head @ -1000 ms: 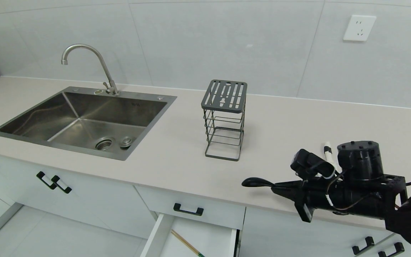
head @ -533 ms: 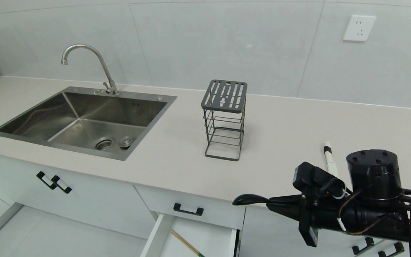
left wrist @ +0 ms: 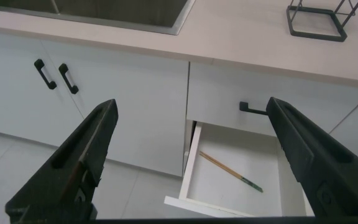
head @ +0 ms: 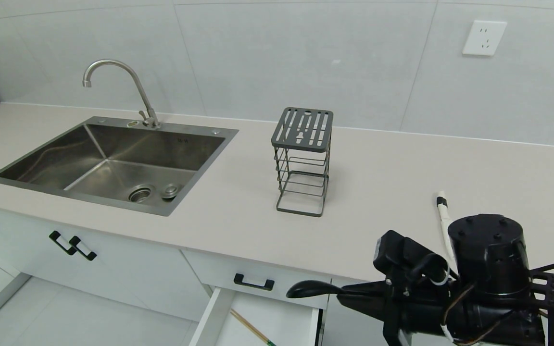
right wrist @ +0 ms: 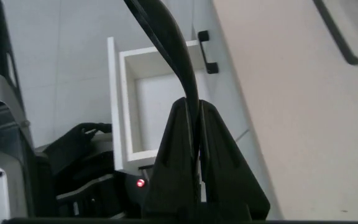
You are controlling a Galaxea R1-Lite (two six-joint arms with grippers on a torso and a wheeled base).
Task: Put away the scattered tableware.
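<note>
1. the countertop runs the full width. its front edge sits directly above the cabinet fronts, so anything you carry down must first come out past that lip.
2. the steel sink is set in the counter on your left, well apart from the work.
3. the open drawer stands pulled out below the counter edge. its walls are thin, its floor looks roomy, and chopsticks lie slantwise inside.
4. the wire rack stands upright in mid-counter, well clear of your path.
5. your right gripper is clamped on the handle of a black spoon. it holds the spoon level, out past the counter edge and above the drawer.
6. the spoon looks light, stiff and smooth. with the grip far from the bowl, it may swivel if bumped, so lower it gently.
7. your left gripper is held back in front of the drawer, spread wide and carrying nothing.
8. a slim white-handled utensil lies on the counter beside your right arm. its near end is hidden, and you would probably take hold at mid-handle.
</note>
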